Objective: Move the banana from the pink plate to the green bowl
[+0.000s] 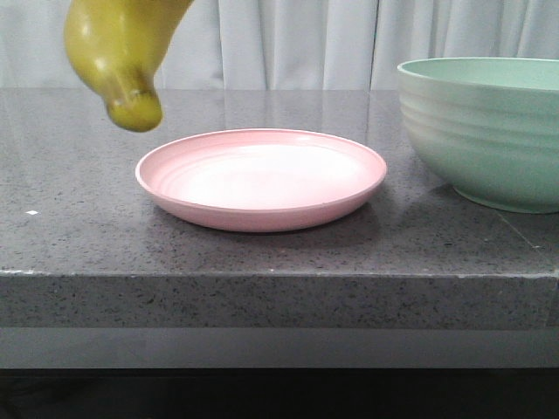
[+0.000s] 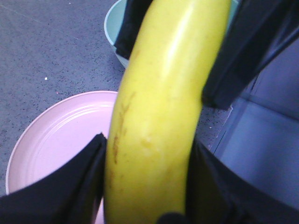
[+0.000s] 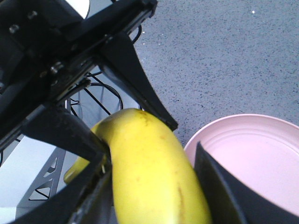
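The yellow banana hangs in the air above the table, left of the pink plate, stem tip down. The plate is empty. My left gripper is shut on the banana, one finger on each side. My right gripper is also shut on the banana; its black fingers show clamping the fruit's far part in the left wrist view. The green bowl stands at the right, apart from the plate. Neither gripper shows in the front view.
The grey speckled table ends in a front edge close to the plate. A white curtain hangs behind. A metal frame lies beyond the table's side in the right wrist view.
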{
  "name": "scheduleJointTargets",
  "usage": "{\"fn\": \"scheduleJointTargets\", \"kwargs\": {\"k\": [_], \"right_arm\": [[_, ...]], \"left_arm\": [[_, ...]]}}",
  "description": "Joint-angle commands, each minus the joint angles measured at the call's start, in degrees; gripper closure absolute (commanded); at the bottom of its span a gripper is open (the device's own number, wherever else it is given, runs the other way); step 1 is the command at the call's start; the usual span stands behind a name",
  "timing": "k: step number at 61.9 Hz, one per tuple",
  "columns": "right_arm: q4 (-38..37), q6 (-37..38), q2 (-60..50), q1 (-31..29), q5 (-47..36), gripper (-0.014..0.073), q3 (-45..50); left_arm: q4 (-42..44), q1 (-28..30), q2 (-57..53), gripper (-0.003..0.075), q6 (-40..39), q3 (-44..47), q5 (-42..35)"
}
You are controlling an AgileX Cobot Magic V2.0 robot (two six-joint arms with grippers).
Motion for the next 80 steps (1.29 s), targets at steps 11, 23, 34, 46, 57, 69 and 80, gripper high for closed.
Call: {"fn": "scheduleJointTargets", "kwargs": {"k": [11, 23, 34, 46, 57, 69, 80], "right_arm": [[2.84, -0.55, -1.34, -0.05, -1.57, 0.0308, -1.87], [2.84, -0.55, -1.34, -0.05, -1.57, 0.0308, -1.87], [2.84, -0.55, -1.34, -0.05, -1.57, 0.0308, -1.87], [2.84, -0.55, -1.34, -0.05, -1.57, 0.0308, -1.87], [2.84, -0.55, -1.34, -0.05, -1.57, 0.0308, -1.87], [2.72, -0.55, -1.34, -0.05, -1.50, 0.0308, -1.87], [2.62, -0.55, -1.34, -0.05, -1.44, 0.0308, -1.87]], "left_arm": [[-1.37, -0.53, -1.20, 0.0514, 0.03, -2.02, -4.76], [-1.37, -0.53, -1.20, 0.0514, 0.03, -2.02, -4.76], [-1.37, -0.53, -1.08, 0.0512, 0.03, -2.02, -5.31], [-1.37, -0.53, -0.37, 0.0311, -0.08, -2.02, -5.31], [-1.37, -0.53, 0.88, 0.0157, -0.08, -2.02, -5.31], [-1.37, -0.53, 3.20, 0.0157, -0.08, -2.02, -5.31], [-1.60, -0.53, 3.75, 0.0157, -0.17, -2.12, -4.52]]}}
